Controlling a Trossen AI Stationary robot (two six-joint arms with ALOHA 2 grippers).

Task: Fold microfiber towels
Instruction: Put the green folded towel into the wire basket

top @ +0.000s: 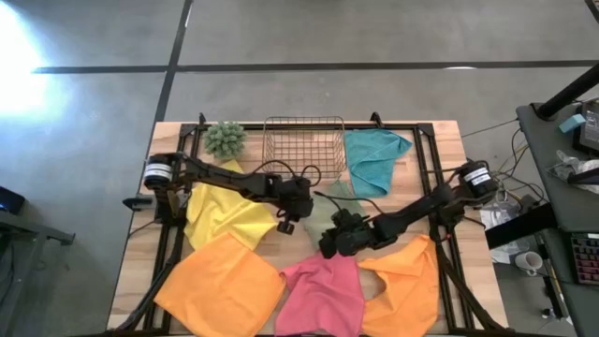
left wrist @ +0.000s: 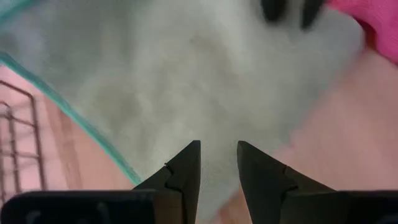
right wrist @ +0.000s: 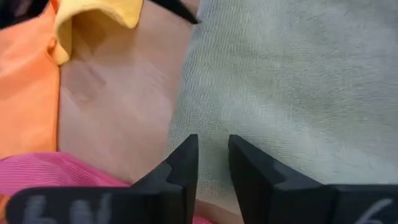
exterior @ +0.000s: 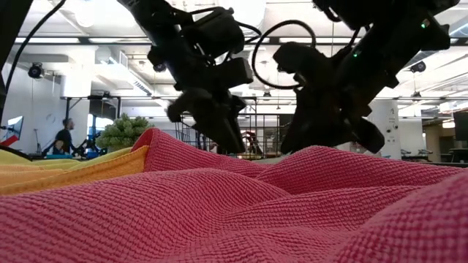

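No towel is looking folded yet; all six are still waiting. The left gripper (top: 288, 221) and right gripper (top: 334, 245), jaws slightly open and holding nothing, are hovering over the sage green towel (top: 323, 213) at table centre. The wire basket (top: 302, 150), at 12 o'clock, is holding nothing; the teal towel (top: 372, 159) is touching its side.

The right gripper (right wrist: 212, 158) hangs with its two dark fingers slightly parted over the edge of a pale sage green microfiber towel (right wrist: 298, 81) spread on the light wooden tabletop (right wrist: 118, 106). An orange cloth (right wrist: 25, 93), a yellow cloth corner (right wrist: 93, 18) and a pink cloth edge (right wrist: 56, 171) lie nearby.
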